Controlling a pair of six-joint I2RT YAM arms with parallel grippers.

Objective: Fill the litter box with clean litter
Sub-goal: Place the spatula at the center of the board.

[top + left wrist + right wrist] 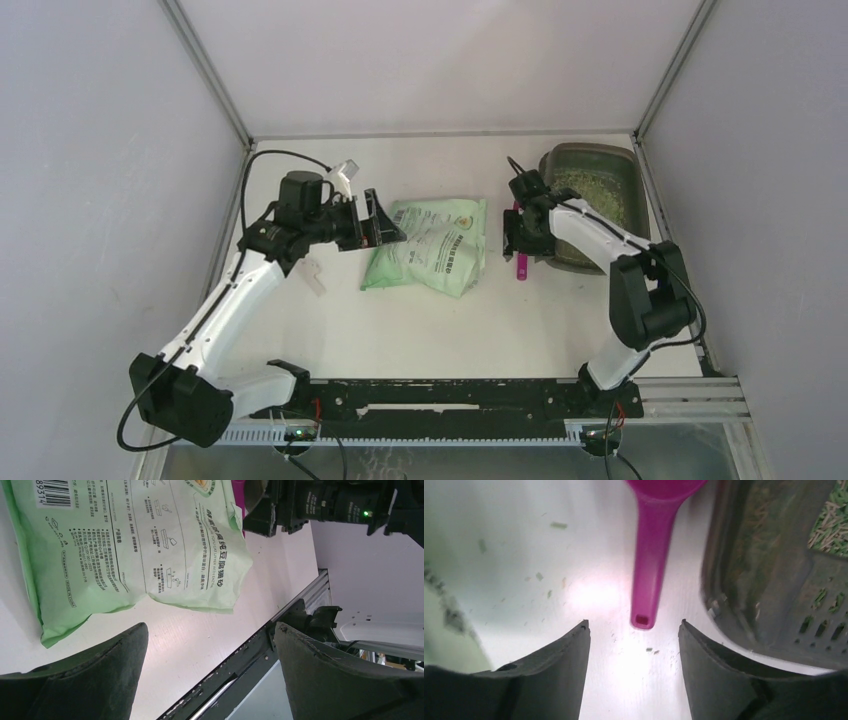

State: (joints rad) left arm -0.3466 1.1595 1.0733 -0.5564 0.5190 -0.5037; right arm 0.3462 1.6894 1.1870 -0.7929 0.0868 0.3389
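— The litter box (592,205)?
— Set far right, clean litter (590,188) seen inside. The scoop (651,555) lies beside it, ungripped, its handle end at the right gripper's (634,625) spread jaws.
— Next?
— The handle is probably to be closed upon. The left gripper (210,630) is spread too, by the bag (125,540).

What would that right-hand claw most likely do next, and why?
Probably lower a little and close on the magenta scoop: the right gripper stands open, the scoop's handle end lined up between its jaws, beside the litter box.
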